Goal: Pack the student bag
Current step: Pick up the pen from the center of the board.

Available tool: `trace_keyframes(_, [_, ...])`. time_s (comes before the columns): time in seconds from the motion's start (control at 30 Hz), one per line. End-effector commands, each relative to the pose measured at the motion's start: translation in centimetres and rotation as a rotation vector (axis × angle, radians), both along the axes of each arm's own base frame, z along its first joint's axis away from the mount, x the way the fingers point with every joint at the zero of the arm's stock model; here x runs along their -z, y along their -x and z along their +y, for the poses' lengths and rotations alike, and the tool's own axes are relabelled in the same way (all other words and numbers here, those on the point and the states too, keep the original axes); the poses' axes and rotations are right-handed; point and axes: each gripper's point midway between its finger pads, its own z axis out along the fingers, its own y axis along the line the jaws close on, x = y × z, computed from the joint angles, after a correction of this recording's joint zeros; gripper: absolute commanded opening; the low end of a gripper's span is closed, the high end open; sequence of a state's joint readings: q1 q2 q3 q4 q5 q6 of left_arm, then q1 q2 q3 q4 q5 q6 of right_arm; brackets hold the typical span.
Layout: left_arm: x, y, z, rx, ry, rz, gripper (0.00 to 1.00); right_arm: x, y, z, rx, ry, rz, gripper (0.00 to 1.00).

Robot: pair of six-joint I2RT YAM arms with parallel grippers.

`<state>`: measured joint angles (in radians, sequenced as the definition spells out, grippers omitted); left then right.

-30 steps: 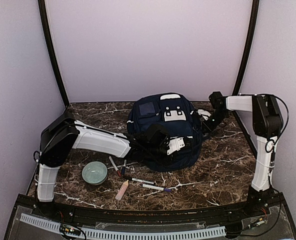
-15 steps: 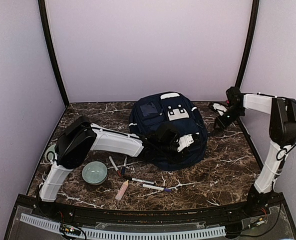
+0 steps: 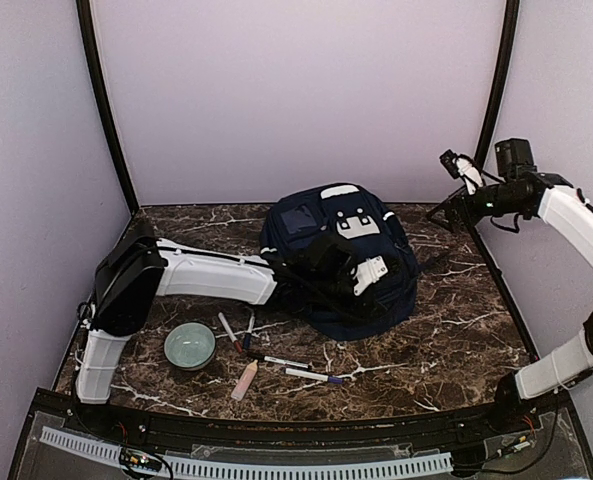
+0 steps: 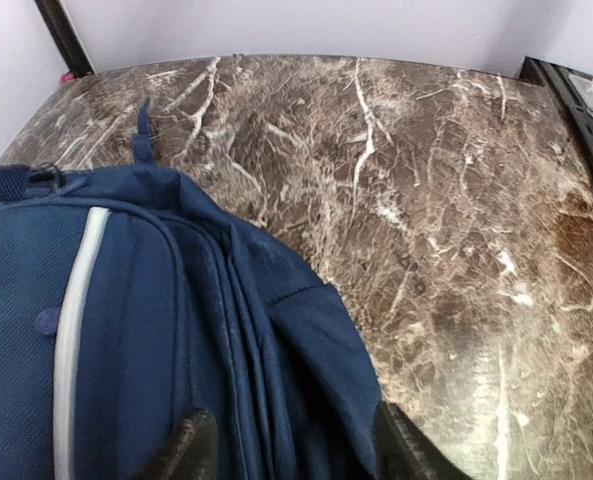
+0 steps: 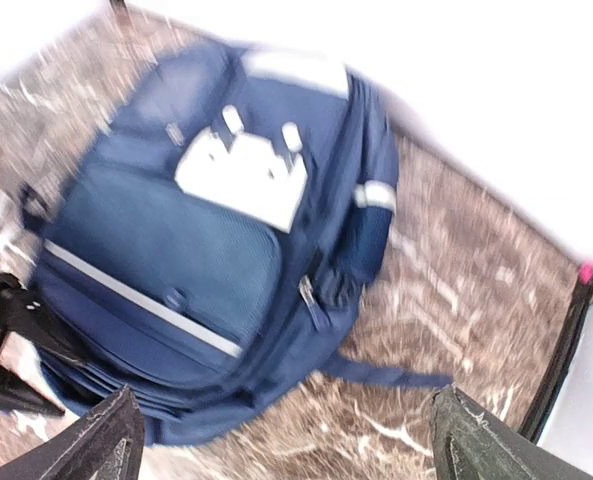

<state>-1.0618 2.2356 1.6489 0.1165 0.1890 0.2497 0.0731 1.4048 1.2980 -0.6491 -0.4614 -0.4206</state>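
Student bag (image 3: 306,245) lies toward the back middle of the brown marble table (image 3: 446,320), its front face up. From overhead I read it as a navy backpack with a pale grey buckled patch (image 3: 355,226) near its top. My left arm stretches across from the left side, and the left gripper (image 3: 361,285) is down on the bag's near right side. On the left wrist feed, the left gripper (image 4: 296,455) has its two fingertips apart at the bottom edge. A fold of the navy fabric (image 4: 126,330) lies between them, and I see no pinch on it, so I call it released. A white stripe (image 4: 76,290) curves along the panel beside that fold. The right arm is lifted high by the back right post, and the right gripper (image 3: 458,170) is well clear of the bag. Its wrist feed is blurred, but it shows the fingertips spread wide with nothing between them (image 5: 291,445). The whole bag (image 5: 176,250) is below, with one strap (image 5: 386,375) trailing onto the marble. Near the front left I have a pale green bowl (image 3: 189,346). Just to its right are a few markers (image 3: 287,362) and a small peach tube (image 3: 244,380), loose on the table and apart from the bag.
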Motion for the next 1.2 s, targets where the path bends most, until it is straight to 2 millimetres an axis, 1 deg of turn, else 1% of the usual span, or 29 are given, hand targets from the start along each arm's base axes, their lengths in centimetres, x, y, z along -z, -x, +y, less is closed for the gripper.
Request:
trace_keyframes(0.0, [-8.9, 1.0, 2.5, -0.094, 0.074, -0.014, 0.99, -4.1, 1.8, 2.4, -0.087, -0.124, -0.128, 0.99])
trace_keyframes(0.1, [-9.9, 0.2, 5.1, -0.224, 0.012, 0.001, 0.99, -5.5, 3.4, 3.5, -0.155, -0.182, -0.146, 1.00])
trace_keyframes(0.17, [-10.0, -0.4, 7.2, -0.305, -0.050, -0.009, 0.99, -5.4, 4.9, 4.3, -0.209, -0.212, -0.110, 0.99])
trace_keyframes(0.2, [-9.8, -0.2, 8.0, -0.310, -0.085, -0.008, 0.98, -5.4, 5.7, 4.7, -0.252, -0.223, -0.097, 0.99])
trace_keyframes(0.23, [-9.3, 0.3, 8.7, -0.290, -0.122, 0.000, 0.92, -5.3, 6.5, 5.1, -0.290, -0.239, -0.082, 0.99])
trace_keyframes(0.27, [-9.1, 0.7, 9.6, -0.280, -0.154, 0.008, 0.89, -5.1, 7.1, 5.6, -0.316, -0.252, -0.071, 0.99])
trace_keyframes(0.3, [-8.7, 0.9, 10.5, -0.289, -0.184, 0.006, 0.89, -4.8, 7.6, 6.0, -0.338, -0.252, -0.065, 1.00])
trace_keyframes(0.33, [-8.6, 0.9, 11.7, -0.318, -0.204, -0.005, 0.97, -4.4, 8.1, 6.6, -0.363, -0.237, -0.062, 1.00])
trace_keyframes(0.4, [-8.7, 1.0, 13.6, -0.358, -0.212, -0.023, 0.99, -3.7, 8.4, 7.6, -0.386, -0.171, -0.074, 0.99])
trace_keyframes(0.47, [-9.0, 0.8, 15.5, -0.407, -0.208, -0.057, 0.99, -3.2, 7.7, 8.1, -0.367, -0.091, -0.090, 0.99])
trace_keyframes(0.53, [-9.3, 0.5, 17.1, -0.453, -0.196, -0.093, 0.99, -2.9, 6.5, 8.2, -0.337, -0.032, -0.095, 0.99])
trace_keyframes(0.57, [-9.6, 0.2, 17.9, -0.487, -0.188, -0.112, 0.99, -3.1, 5.8, 8.1, -0.330, 0.000, -0.115, 1.00])
trace_keyframes(0.6, [-9.5, 0.0, 18.6, -0.504, -0.182, -0.123, 0.99, -3.4, 5.2, 8.1, -0.339, 0.027, -0.150, 0.99])
trace_keyframes(0.63, [-9.8, -0.3, 19.2, -0.513, -0.167, -0.131, 0.99, -3.9, 4.4, 7.8, -0.311, 0.030, -0.180, 0.99])
trace_keyframes(0.67, [-10.3, -0.7, 19.9, -0.531, -0.145, -0.137, 0.99, -4.4, 3.1, 7.2, -0.239, 0.002, -0.203, 0.99])
trace_keyframes(0.7, [-10.7, -1.8, 21.0, -0.571, -0.120, -0.142, 0.99, -4.7, 1.6, 6.6, -0.152, -0.061, -0.197, 0.99])
trace_keyframes(0.73, [-11.5, -2.7, 22.2, -0.620, -0.089, -0.154, 0.99, -4.6, 0.6, 6.3, -0.095, -0.128, -0.158, 0.99])
trace_keyframes(0.77, [-12.3, -3.9, 23.7, -0.698, -0.062, -0.174, 0.99, -4.4, 1.6, 7.6, -0.202, -0.204, -0.088, 1.00])
trace_keyframes(0.8, [-13.4, -5.2, 25.8, -0.806, -0.036, -0.206, 0.99, -3.5, 3.7, 8.9, -0.320, -0.247, 0.015, 1.00])
trace_keyframes(0.83, [-14.0, -6.2, 27.7, -0.901, -0.022, -0.232, 0.99, -3.3, 4.5, 10.0, -0.371, -0.281, 0.067, 1.00])
trace_keyframes(0.87, [-14.3, -7.1, 29.5, -0.979, -0.014, -0.259, 0.99, -2.9, 5.9, 11.9, -0.431, -0.287, 0.101, 1.00])
trace_keyframes(0.93, [-14.1, -8.2, 32.1, -1.070, -0.020, -0.283, 0.99, -1.7, 8.2, 14.7, -0.520, -0.227, 0.079, 0.99])
trace_keyframes(1.0, [-13.2, -9.0, 34.1, -1.117, -0.014, -0.271, 0.99, 0.1, 10.1, 16.8, -0.571, -0.142, 0.012, 0.98])
trace_keyframes(1.03, [-12.6, -9.2, 34.8, -1.119, -0.010, -0.257, 0.99, 1.5, 10.9, 17.7, -0.594, -0.105, 0.025, 0.92])
trace_keyframes(1.1, [-12.1, -9.2, 35.6, -1.120, 0.014, -0.226, 0.99, 4.0, 11.5, 19.2, -0.593, -0.043, 0.104, 0.80])
trace_keyframes(1.13, [-12.2, -9.1, 35.8, -1.118, 0.025, -0.218, 0.99, 5.3, 11.9, 20.1, -0.610, -0.014, 0.147, 0.73])
trace_keyframes(1.17, [-12.4, -9.0, 35.9, -1.114, 0.035, -0.219, 0.99, 6.3, 12.7, 20.9, -0.641, 0.023, 0.174, 0.68])
